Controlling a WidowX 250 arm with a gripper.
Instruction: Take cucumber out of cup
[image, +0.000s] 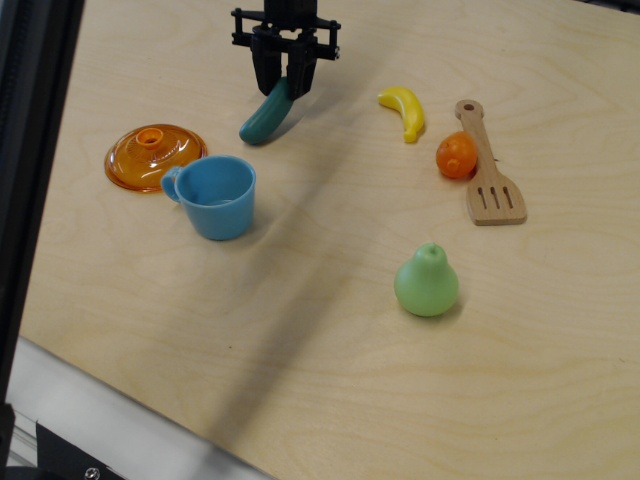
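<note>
Gripper (284, 82) sits up and to the right of the cup (218, 196), jaws narrow, closed round upper end of cucumber (267, 112). Cuke tilted, lower end down-left toward cup, at or just above table (330, 360); can't tell if touching. It's out of the cup, well clear of rim. Cup upright, handle on its left side, next to orange lid (154, 156). Right of cup: pear (427, 282) lower, banana (404, 111), orange (456, 155) & wooden spatula (486, 168) further off
</note>
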